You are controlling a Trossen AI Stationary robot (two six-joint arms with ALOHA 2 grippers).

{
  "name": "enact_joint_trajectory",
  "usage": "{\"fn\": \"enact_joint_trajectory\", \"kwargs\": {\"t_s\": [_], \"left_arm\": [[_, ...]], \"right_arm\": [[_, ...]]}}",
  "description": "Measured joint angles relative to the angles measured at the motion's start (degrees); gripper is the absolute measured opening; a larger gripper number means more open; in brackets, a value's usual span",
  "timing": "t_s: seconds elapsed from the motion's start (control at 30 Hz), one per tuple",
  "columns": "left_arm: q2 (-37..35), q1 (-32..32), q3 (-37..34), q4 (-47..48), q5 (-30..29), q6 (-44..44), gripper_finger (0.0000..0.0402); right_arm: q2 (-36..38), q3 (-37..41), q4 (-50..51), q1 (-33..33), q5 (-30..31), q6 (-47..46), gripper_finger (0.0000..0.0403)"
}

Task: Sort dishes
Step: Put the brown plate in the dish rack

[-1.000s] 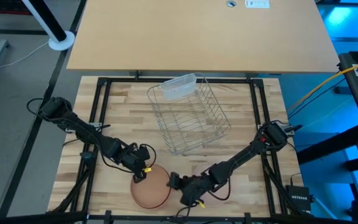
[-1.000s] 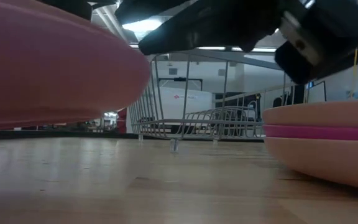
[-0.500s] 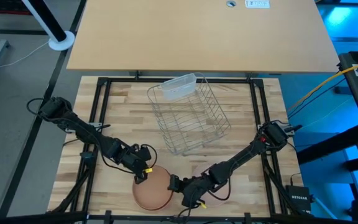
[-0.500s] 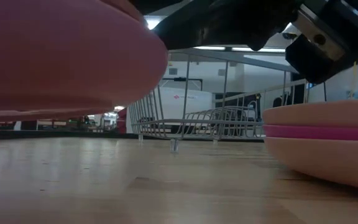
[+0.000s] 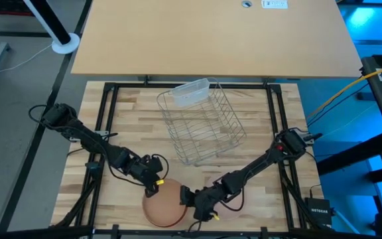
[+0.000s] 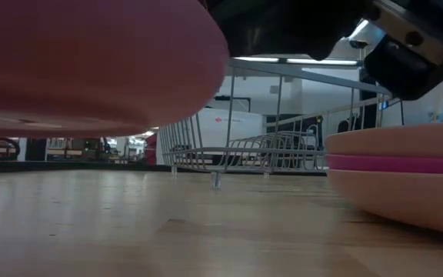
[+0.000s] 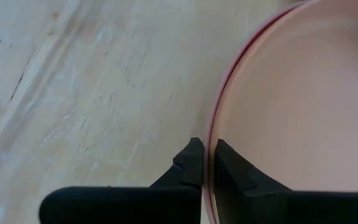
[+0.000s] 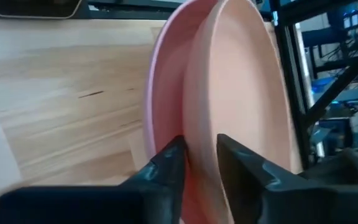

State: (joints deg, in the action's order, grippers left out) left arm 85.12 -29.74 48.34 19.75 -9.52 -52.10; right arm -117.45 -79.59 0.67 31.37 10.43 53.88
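Terracotta-orange is the plate [image 5: 162, 203] you see low in the high view, just left of centre, on the pale wooden counter [image 5: 131, 126]. Your left gripper [image 5: 155, 188] sits at its upper left rim, and in the left wrist view its fingers [image 7: 193, 163] are clenched on the thin edge of that plate [image 7: 291, 106], one finger on each side. In the low view the same plate [image 6: 91, 65] fills the upper left of the frame, its underside clear of the counter [image 6: 175, 223]. Your right gripper [image 5: 197, 211] lies at the right rim of the orange plate in the high view, left of a stack of dishes [image 5: 229, 206] that its arm mostly covers. The right wrist view shows its fingers [image 8: 170, 163] straddling the rim of the orange plate [image 8: 241, 93], with a pinker plate [image 8: 163, 74] close behind; you cannot tell whether they grip it. At the right of the low view the stack [image 6: 394, 173] reads peach, magenta, peach. The wire rack [image 5: 203, 126] stands at centre, a clear tub [image 5: 188, 92] at its upper end.
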Motion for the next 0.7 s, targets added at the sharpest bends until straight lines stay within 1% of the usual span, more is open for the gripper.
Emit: {"fn": "enact_joint_trajectory", "kwargs": {"t_s": [0.2, 0.27, 0.37, 0.7], "left_arm": [[-0.02, 0.07, 0.04, 0.3, -0.04, -0.09, 0.0007], [-0.02, 0.07, 0.04, 0.44, -0.09, -0.11, 0.0006], [-0.02, 0.06, 0.11, 0.35, 0.08, -0.09, 0.0012], [-0.04, 1.66, 0.13, 0.79, 0.02, -0.7, 0.008]], "right_arm": [[-0.04, 0.07, 1.43, -1.63, -4.19, -1.18, 0.002], [-0.06, 0.09, 1.57, -1.85, -5.6, -1.22, 0.0018], [-0.07, 0.09, 0.88, -1.78, -5.76, -1.43, 0.0018], [-0.07, 0.09, 0.45, -1.83, -5.31, -1.85, 0.0018]]}}
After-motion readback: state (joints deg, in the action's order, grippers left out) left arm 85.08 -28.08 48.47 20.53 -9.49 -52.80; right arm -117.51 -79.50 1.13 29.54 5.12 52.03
